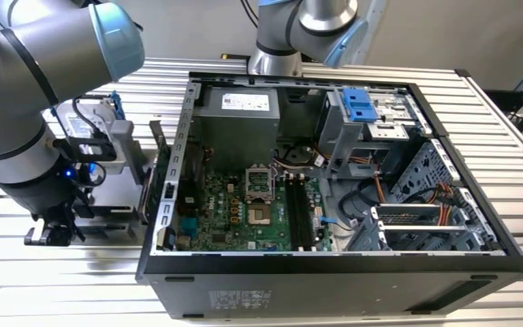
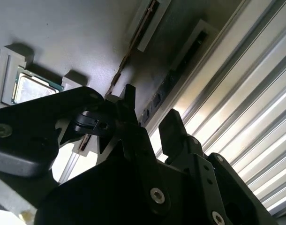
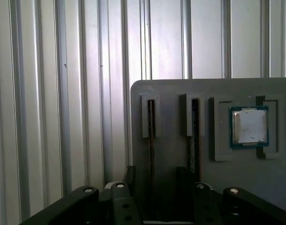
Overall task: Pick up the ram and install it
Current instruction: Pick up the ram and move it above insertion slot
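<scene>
Gripper (image 3: 156, 174) open, empty, poised over ram (image 3: 151, 126) standing in gray tray (image 3: 171, 93) slot near tray edge; ribbed table (image 3: 63, 93) alongside.

Open gap between ram (image 3: 151, 140) and neighbouring stick (image 3: 193, 140).

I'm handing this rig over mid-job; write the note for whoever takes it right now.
The gripper is open, holding nothing, straddling the ram; contact unclear.
The ram stands upright in the grey holder, the stick farther from the processor.
Done: the gripper is placed at the ram.
Left: pick-up and install; the black motherboard slots look empty.
</scene>
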You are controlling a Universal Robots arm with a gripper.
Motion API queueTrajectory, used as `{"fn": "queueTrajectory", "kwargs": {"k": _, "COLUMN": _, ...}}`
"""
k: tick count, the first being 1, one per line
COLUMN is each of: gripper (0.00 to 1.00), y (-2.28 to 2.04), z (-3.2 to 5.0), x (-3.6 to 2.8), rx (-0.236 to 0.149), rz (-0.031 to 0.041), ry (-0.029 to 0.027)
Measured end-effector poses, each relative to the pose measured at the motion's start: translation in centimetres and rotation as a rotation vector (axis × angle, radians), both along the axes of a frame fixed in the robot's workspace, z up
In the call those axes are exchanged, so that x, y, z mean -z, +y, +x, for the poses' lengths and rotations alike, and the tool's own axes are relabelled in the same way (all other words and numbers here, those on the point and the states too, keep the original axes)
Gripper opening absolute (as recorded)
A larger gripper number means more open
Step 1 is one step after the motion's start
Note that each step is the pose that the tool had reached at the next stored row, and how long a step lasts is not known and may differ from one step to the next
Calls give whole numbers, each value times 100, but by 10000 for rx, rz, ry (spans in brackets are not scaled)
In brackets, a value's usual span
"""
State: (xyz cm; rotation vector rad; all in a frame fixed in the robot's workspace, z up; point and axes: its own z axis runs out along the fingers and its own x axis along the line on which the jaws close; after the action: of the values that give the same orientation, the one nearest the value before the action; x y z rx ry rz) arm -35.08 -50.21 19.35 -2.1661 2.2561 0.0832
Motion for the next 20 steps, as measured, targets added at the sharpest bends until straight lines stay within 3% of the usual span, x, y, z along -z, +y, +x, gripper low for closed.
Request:
{"fn": "queueTrajectory", "kwargs": {"k": 8, "gripper": 100, "y": 0, "z": -1, "x": 0, "rx": 1, "rz": -2, "ry": -2}}
{"fn": "queueTrajectory", "kwargs": {"k": 9, "gripper": 100, "y": 0, "z": -1, "x": -1, "rx": 1, "rz": -2, "ry": -9}}
{"fn": "queueTrajectory", "kwargs": {"k": 12, "gripper": 100, "y": 0, "z": -3, "x": 0, "rx": -1, "rz": -2, "ry": -127}}
{"fn": "queueTrajectory", "kwargs": {"k": 13, "gripper": 100, "y": 0, "z": -3, "x": 1, "rx": -2, "rz": -2, "ry": -138}}
{"fn": "queueTrajectory", "kwargs": {"k": 20, "gripper": 100, "y": 3, "z": -12, "x": 4, "rx": -53, "rz": -3, "ry": -140}}
